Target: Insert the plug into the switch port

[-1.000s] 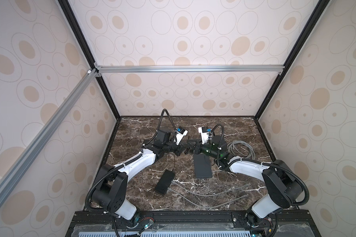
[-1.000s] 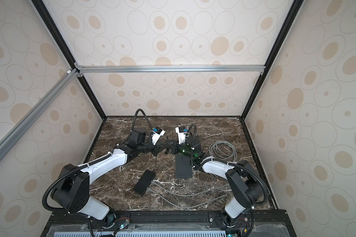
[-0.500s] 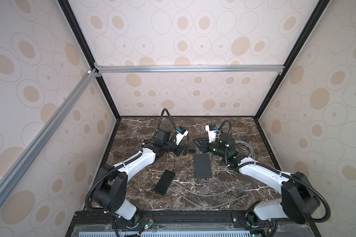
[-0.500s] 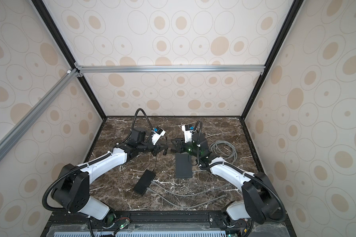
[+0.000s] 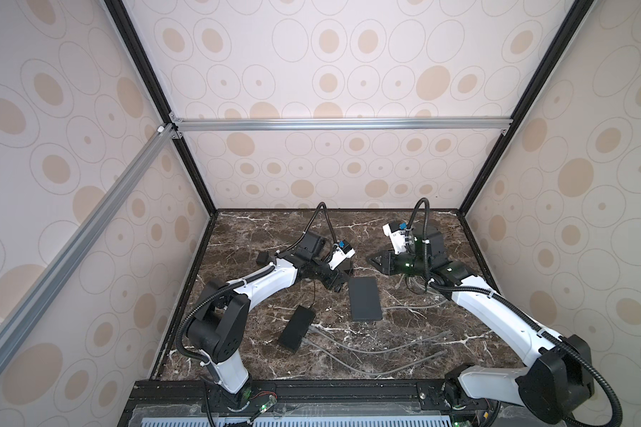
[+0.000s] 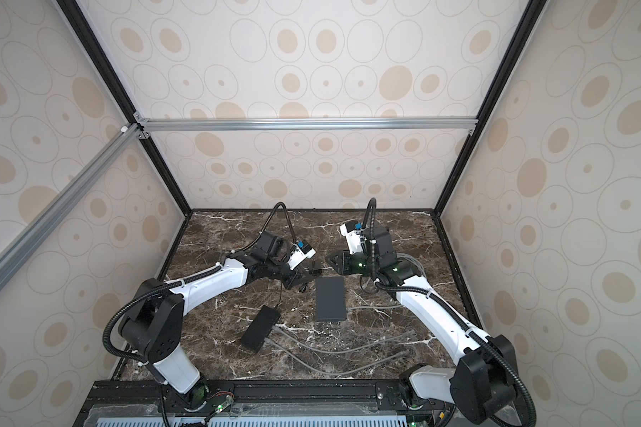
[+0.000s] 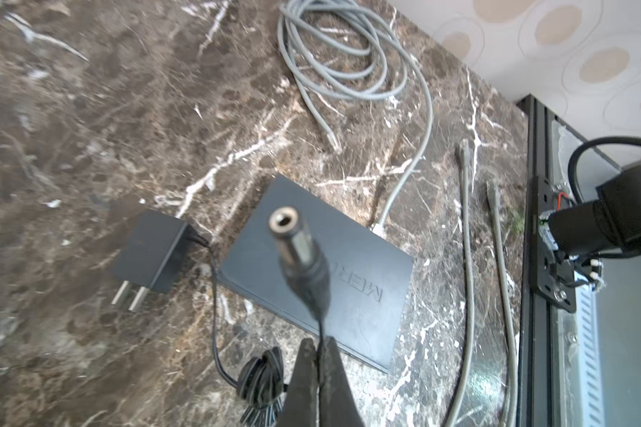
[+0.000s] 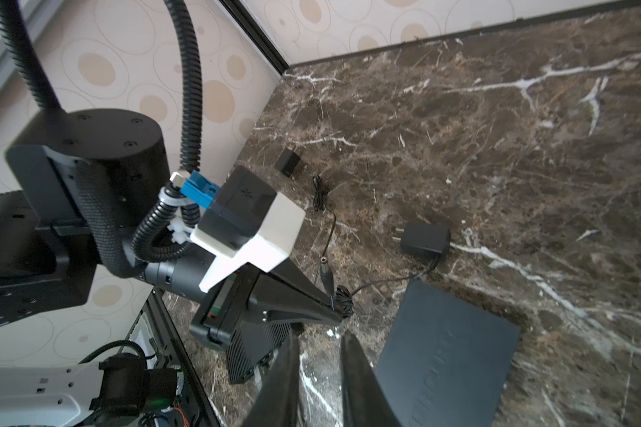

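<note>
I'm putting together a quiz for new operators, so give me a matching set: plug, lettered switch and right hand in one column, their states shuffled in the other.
Things:
1. plug
2. lettered switch
3. right hand

States:
A. open, holding nothing
B. lying flat on the marble table
C. cord pinched in the shut left hand

Pairs: 1-C, 2-B, 3-A

The right gripper (image 8: 321, 332) shows two dark fingers parted, with bare table (image 8: 496, 148) between them, just beside the flat black switch (image 8: 448, 355). Ahead, the left gripper (image 8: 335, 308) pinches the thin cord (image 8: 396, 280) right behind the plug (image 8: 326, 275) (its barrel end points away from the fingertips). The cord runs on to a black adapter (image 8: 424, 240).
</note>
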`<state>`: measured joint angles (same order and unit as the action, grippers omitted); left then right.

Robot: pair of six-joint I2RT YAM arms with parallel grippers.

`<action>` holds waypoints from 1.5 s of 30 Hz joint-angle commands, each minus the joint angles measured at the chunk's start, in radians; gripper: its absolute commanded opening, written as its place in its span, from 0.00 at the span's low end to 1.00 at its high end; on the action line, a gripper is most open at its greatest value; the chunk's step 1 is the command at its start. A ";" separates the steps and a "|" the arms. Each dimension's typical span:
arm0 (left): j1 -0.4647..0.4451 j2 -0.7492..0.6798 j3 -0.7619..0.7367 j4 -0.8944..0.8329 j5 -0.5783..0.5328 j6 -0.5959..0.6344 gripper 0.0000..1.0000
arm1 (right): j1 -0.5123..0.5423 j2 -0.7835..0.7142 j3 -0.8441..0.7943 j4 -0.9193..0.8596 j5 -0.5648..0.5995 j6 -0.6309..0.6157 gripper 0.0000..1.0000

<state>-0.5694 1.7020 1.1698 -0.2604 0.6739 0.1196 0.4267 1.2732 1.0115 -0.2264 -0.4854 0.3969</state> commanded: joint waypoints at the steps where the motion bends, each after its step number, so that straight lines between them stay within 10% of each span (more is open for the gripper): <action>1: -0.004 -0.004 0.050 -0.042 -0.007 0.048 0.00 | 0.035 0.010 0.024 -0.065 0.000 -0.021 0.23; 45: -0.029 0.010 0.065 -0.063 0.009 0.058 0.00 | 0.138 0.213 0.093 0.101 0.189 0.114 0.19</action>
<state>-0.5911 1.7020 1.1912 -0.3038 0.6704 0.1436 0.5537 1.4765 1.0809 -0.1268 -0.2985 0.5018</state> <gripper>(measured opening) 0.047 0.192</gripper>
